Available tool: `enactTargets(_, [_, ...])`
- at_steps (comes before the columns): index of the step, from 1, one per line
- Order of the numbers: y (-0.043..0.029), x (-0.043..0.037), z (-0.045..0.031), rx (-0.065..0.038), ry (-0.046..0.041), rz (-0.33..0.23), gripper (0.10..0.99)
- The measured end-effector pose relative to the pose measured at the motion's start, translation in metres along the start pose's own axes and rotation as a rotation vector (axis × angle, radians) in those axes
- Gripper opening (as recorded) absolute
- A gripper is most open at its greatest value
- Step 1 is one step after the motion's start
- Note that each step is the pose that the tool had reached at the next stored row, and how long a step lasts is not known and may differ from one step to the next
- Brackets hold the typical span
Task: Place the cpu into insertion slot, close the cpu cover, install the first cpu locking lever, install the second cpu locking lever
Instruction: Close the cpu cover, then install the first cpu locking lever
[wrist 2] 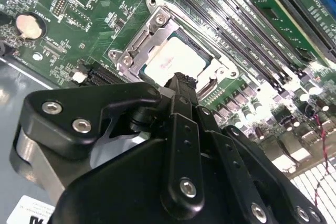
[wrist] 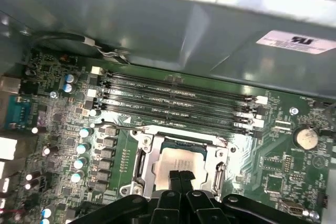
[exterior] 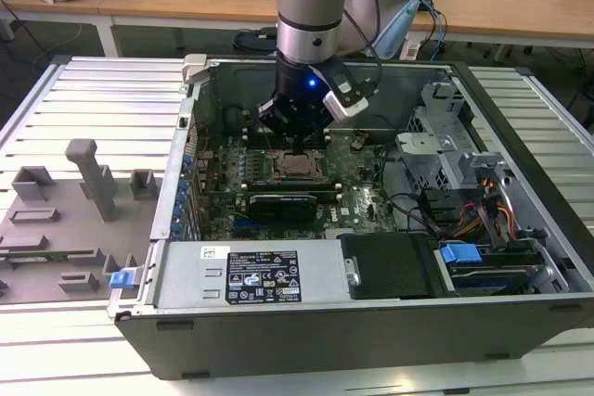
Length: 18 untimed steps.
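One chip (wrist: pixel 176 165), seated. It lies flat in the socket (wrist: pixel 176 144) of the green board (exterior: pixel 367 194), its pale metal top showing through the window of the cover (wrist 2: pixel 139 41). The cover looks to be down flat around it, so the chip appears framed on all sides and shielded at its edges.

You have the claw (wrist: pixel 181 176) with its two fingers pressed together and nothing between them. Its tip hangs over the socket. I cannot tell whether it touches the chip or the cover. Judgement: fingers closed like this make one narrow blunt point, fit for pushing rather than gripping.

A thin wire lever (wrist: pixel 119 127) runs beside the socket on the memory-slot side. Whether it is latched, I cannot tell.

The computer case (exterior: pixel 371 322) lies on its side on the slatted tabletop (exterior: pixel 111 90). The board therefore faces up and the arm reaches straight down.
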State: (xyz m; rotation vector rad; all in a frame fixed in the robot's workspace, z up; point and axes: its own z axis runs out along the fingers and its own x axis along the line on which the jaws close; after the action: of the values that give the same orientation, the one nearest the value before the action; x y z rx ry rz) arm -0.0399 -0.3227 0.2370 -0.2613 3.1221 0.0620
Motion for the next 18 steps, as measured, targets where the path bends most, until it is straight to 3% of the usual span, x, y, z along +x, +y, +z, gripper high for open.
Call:
enactTargets(14, [0.0001,0.0,-0.0009,0.0,0.0,0.0,0.106])
enactTargets(18, [0.0003,-0.0001,-0.0064,0.001,0.0,0.0,0.106])
